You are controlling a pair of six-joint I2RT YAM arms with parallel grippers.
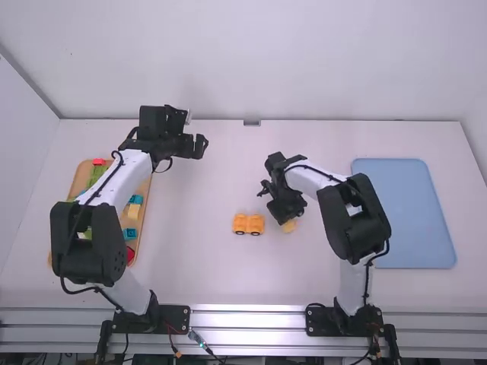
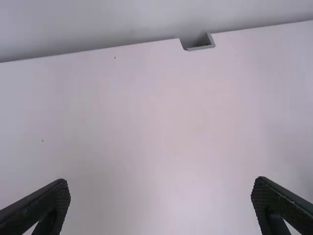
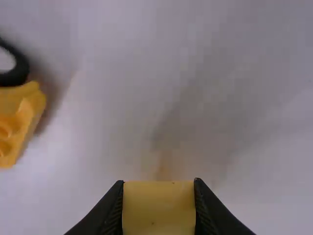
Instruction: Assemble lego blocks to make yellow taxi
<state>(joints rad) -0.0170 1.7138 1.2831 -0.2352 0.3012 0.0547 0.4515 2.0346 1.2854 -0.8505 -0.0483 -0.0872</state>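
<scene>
High view is showing a yellow block [image 1: 289,226] low over or on the table; whether it is touching the surface, I cannot tell. Right gripper [image 1: 284,214] is clamping it, and in the right wrist view the two fingers are pressing on opposite sides. Just left of the block, apart from it, a yellow wheeled car piece [image 1: 248,223] is sitting on the white table [image 1: 205,262], a row of wheels along its near side. Its studs and a black wheel [image 3: 16,68] are showing in the right wrist view.

Farther out, the left gripper [image 1: 199,146] is hanging near the table's far side, left of the middle, its two fingers standing wide apart with nothing between them. Below the left arm, a wooden tray [image 1: 142,220] is holding loose pieces: a red piece [image 1: 98,161], green pieces [image 1: 97,176], teal blocks [image 1: 131,233] and another yellow block [image 1: 133,211]. Right of the right arm, a blue tray [image 1: 403,213] is lying flat. A grey bracket [image 1: 252,122] is sitting at the table's far edge.
</scene>
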